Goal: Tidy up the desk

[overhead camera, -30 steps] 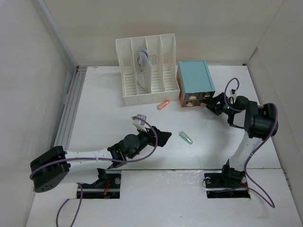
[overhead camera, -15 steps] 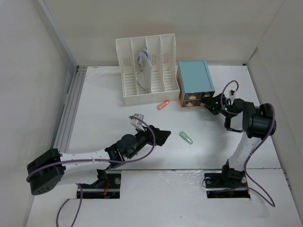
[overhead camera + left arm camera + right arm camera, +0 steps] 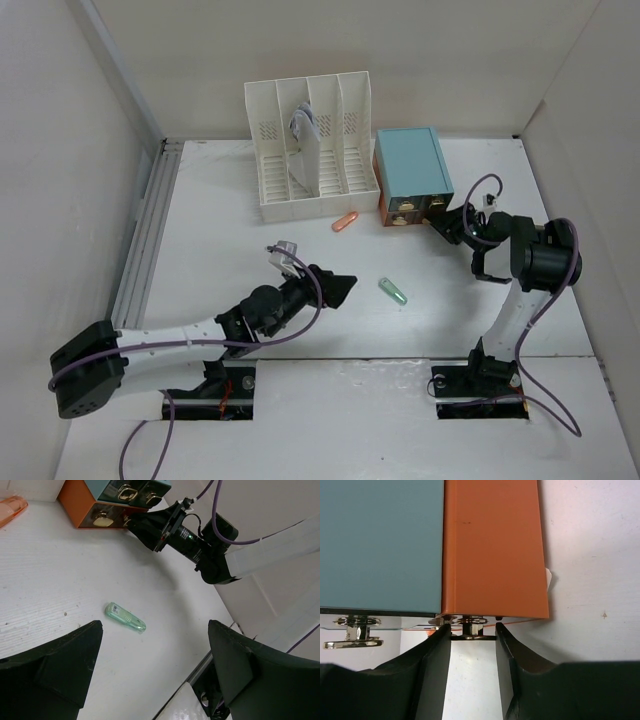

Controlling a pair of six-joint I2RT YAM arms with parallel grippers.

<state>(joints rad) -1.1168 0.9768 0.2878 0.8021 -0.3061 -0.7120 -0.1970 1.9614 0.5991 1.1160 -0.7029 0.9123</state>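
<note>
The white desk [image 3: 215, 215] holds a translucent green stick [image 3: 392, 291] near the middle and an orange one [image 3: 345, 221] in front of the file rack. My left gripper [image 3: 340, 288] is open and empty, well above the desk just left of the green stick. In the left wrist view the green stick [image 3: 125, 618] lies between and beyond the wide jaws [image 3: 155, 630]. My right gripper [image 3: 447, 223] is at the front of the teal-topped drawer box [image 3: 412, 165]. In the right wrist view its fingers [image 3: 472, 645] close on a brass drawer handle [image 3: 472, 630] of the orange drawer [image 3: 492, 550].
A white slotted file rack [image 3: 310, 150] with a paper bundle in it stands at the back, left of the drawer box. Grey metal rails [image 3: 150, 225] run along the desk's left edge. White walls enclose the left, back and right sides.
My right gripper has stayed at the drawer box front and closed onto the handle. My left arm has barely moved, its gripper staying near the green stick.
</note>
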